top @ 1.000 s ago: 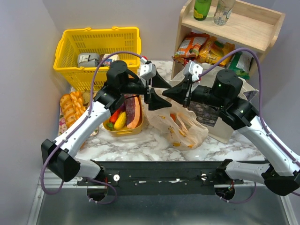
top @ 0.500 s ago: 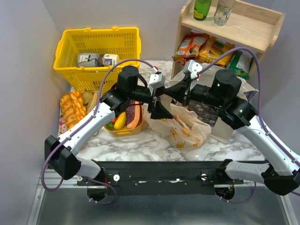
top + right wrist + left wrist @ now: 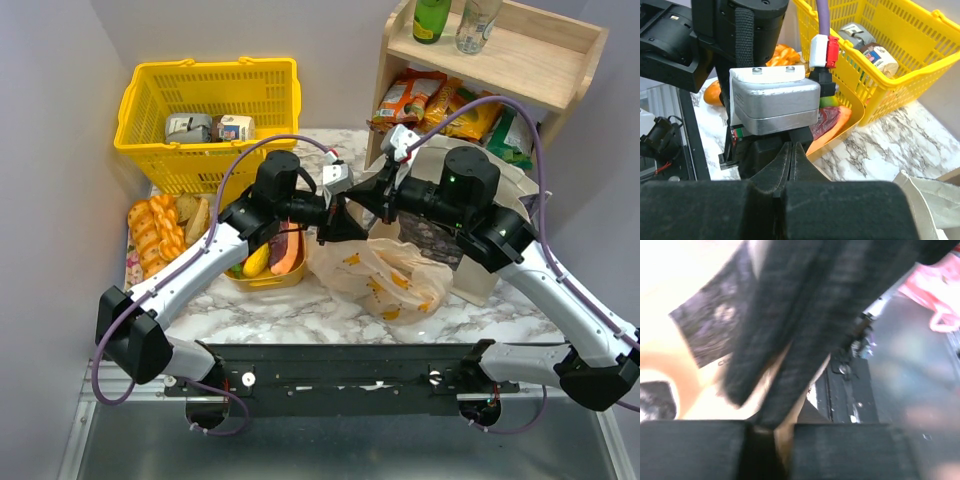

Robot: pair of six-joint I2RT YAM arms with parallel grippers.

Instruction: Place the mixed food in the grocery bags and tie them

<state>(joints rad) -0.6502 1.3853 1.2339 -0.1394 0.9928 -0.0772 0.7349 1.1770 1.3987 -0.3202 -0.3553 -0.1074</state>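
The peach plastic bag (image 3: 385, 275) with yellow fruit prints lies mid-table, its top drawn up to both grippers. My left gripper (image 3: 340, 225) (image 3: 772, 432) is shut on a thin strip of the bag's peach film (image 3: 781, 437). My right gripper (image 3: 368, 195) (image 3: 791, 150) is shut, its tip above the left one; no film shows between its fingers. The beige canvas tote (image 3: 480, 270) (image 3: 925, 200) stands behind the bag. A red-brown slice (image 3: 285, 255) (image 3: 832, 122), a yellow fruit (image 3: 256, 260) and a green one (image 3: 827, 101) rest in a yellow bowl (image 3: 268, 280) (image 3: 852, 110).
A yellow shopping basket (image 3: 150, 100) (image 3: 920, 65) with small packages stands at the back left. Braided bread (image 3: 155, 225) lies at the left edge. A wooden shelf (image 3: 500, 50) with snack packets (image 3: 410, 100) and bottles rises at the back right.
My left gripper has moved down and has shut on the plastic bag. The bag's top has come down a little.
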